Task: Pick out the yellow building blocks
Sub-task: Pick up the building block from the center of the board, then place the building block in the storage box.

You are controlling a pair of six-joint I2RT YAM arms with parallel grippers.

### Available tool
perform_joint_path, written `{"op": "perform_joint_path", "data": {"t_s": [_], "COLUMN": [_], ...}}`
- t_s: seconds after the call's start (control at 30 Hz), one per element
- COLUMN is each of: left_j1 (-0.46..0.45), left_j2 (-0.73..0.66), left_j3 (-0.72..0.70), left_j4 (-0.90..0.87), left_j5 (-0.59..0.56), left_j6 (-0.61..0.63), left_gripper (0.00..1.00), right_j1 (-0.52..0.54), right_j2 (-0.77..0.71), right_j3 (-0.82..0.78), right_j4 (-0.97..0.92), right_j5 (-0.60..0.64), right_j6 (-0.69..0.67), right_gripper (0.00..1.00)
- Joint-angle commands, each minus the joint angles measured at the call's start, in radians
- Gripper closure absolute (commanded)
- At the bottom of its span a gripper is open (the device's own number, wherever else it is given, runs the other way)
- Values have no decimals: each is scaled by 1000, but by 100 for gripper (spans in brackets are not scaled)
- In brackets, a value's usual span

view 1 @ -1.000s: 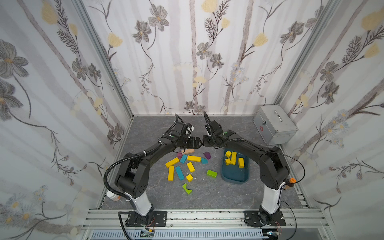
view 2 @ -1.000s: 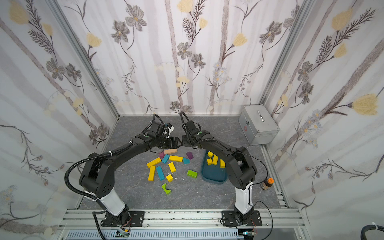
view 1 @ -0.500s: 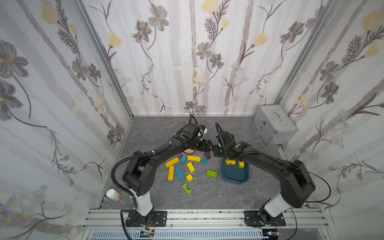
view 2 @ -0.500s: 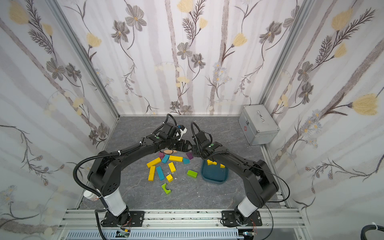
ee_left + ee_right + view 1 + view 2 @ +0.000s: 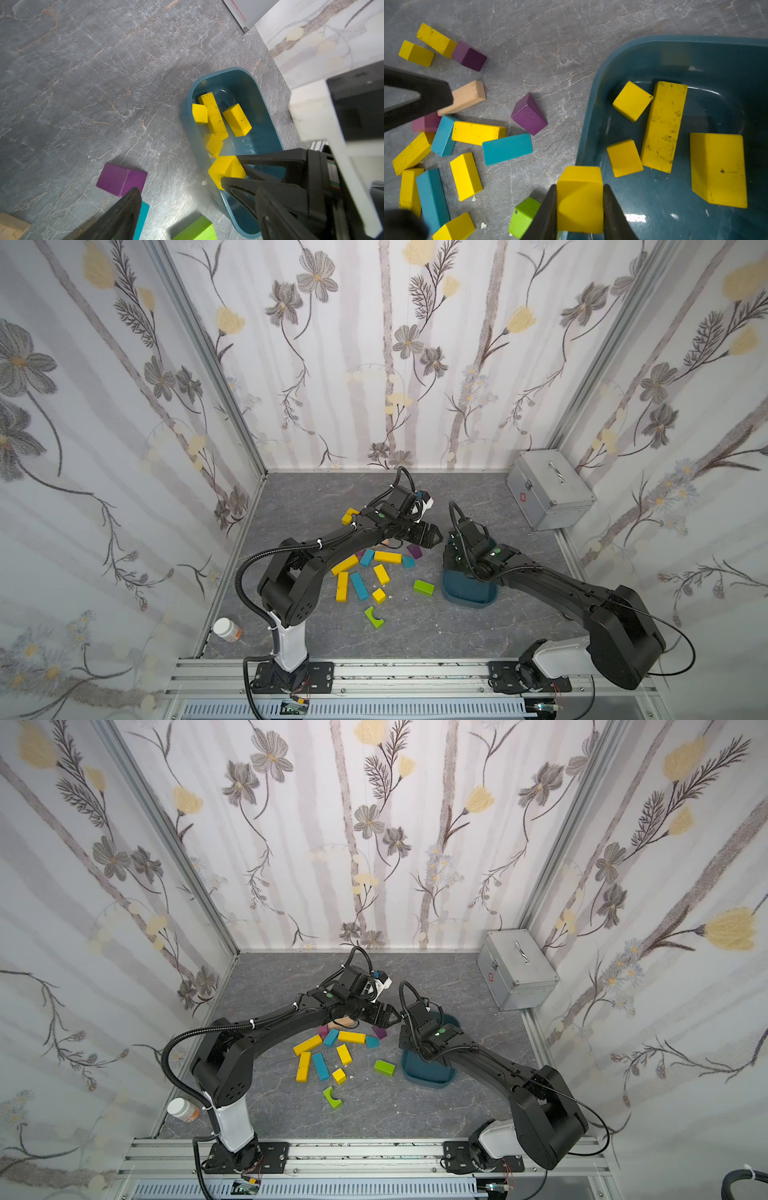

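Contents of the teal bin (image 5: pixel 469 597) are hidden under the right arm (image 5: pixel 540 578) in both top views; the left gripper (image 5: pixel 428 536) stands spread. Left wrist view: the right gripper (image 5: pixel 230 169) pinches one yellow cube (image 5: pixel 220 168) above the bin's rim. Right wrist view: four yellow blocks (image 5: pixel 663 126) in the bin ahead of it, seven loose toward the left gripper.

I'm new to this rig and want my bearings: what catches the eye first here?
The right gripper, shut on a yellow cube, hangs over the rim of the teal bin, where four yellow blocks lie. Beside the bin, loose blocks in yellow, teal, purple and green are scattered over the grey table.
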Motion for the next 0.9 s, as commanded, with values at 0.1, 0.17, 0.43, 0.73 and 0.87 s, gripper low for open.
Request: {"op": "perform_joint_path", "data": {"t_s": [0.1,0.17,0.43,0.73,0.87], "left_j1": [-27,-33,-37,-38,-38], "left_j2": [13,15,14,21,20], "left_j3": [14,12,9,9,11], "left_j4": [20,15,-9,-12,-19], "left_j5": [31,33,-4,7,4], "left_j6": [23,31,38,22,26], "left_gripper": [13,13,13,13,12], "right_j1": [0,-2,-7,-12,-14], "right_j2": [-22,-25,-28,-50,-39], "right_j3": [-56,-72,-69,-147,-163], "right_j4": [17,28,14,6,22], "right_j5": [24,24,33,36,30], "right_j6": [67,70,79,101,109], "right_gripper": [81,81,82,78,74]}}
